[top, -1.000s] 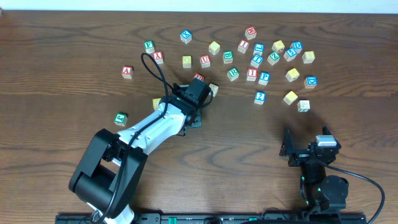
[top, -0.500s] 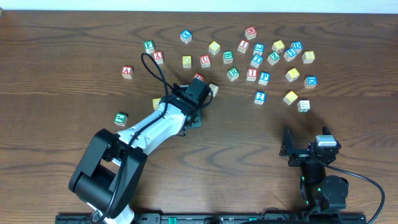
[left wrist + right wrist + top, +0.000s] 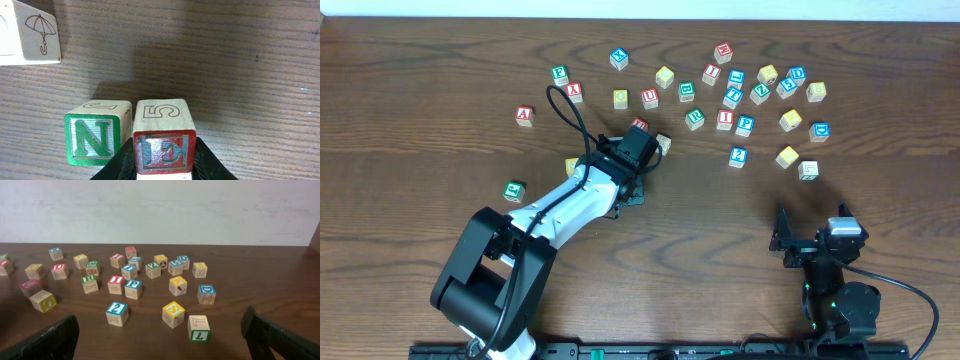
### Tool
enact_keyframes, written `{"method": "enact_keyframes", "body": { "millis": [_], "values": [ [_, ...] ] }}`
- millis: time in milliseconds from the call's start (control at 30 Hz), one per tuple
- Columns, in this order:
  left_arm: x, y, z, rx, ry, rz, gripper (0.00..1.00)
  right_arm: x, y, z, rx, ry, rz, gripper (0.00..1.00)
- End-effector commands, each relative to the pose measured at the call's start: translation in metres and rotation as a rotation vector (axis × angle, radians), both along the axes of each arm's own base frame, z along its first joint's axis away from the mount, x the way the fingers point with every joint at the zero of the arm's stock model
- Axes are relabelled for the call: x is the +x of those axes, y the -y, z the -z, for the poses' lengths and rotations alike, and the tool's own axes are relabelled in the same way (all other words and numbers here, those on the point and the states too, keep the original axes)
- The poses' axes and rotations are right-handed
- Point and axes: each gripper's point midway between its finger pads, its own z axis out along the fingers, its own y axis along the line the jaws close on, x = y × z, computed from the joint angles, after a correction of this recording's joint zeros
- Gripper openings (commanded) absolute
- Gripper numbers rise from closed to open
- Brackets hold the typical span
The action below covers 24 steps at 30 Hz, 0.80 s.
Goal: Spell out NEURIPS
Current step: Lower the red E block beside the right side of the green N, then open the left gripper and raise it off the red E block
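**A:** Where is the E cube (image 3: 162, 150)?

**B:** It is clamped between the narrow jaws of the left gripper (image 3: 163, 167). Its red letter faces the wrist camera, and a 5 is on one side.

**A:** And the N cube (image 3: 92, 142)?

**B:** It stands just beside the E, on its left in the wrist view, green letter facing the same way. I cannot tell whether they touch.

**A:** What about the others?

**B:** The U cube (image 3: 60, 270), R cube (image 3: 89, 283), I cube (image 3: 116, 284), P cube (image 3: 133, 288) and yellow S cube (image 3: 173, 314) sit scattered on the table (image 3: 420, 100), well apart from that pair. An umbrella cube (image 3: 30, 32) lies beyond the N.

**A:** And the right gripper (image 3: 812, 238)?

**B:** Its jaws are spread wide and hold nothing.
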Motion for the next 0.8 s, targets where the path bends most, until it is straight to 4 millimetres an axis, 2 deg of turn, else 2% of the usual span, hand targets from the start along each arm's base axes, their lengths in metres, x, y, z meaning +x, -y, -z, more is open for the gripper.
{"method": "enact_keyframes", "body": {
  "millis": [0,467,700,767],
  "values": [
    [-0.0066,-0.0032,0.0089,0.012,-0.038,0.011,0.07,-0.0002,0.0016,0.0004,0.013,-0.001,0.007,0.99],
    [-0.008,-0.0021,0.0093,0.005,-0.046,0.014,0.08,-0.0002,0.0016,0.0004,0.013,-0.001,0.007,0.99],
    [-0.0079,-0.0022,0.0093,0.005,-0.045,0.013,0.17,-0.0002,0.0016,0.0004,0.013,-0.001,0.007,0.99],
    [-0.0079,-0.0022,0.0093,0.005,-0.045,0.013,0.25,-0.0002,0.0016,0.0004,0.013,-0.001,0.007,0.99]
  ]
}}
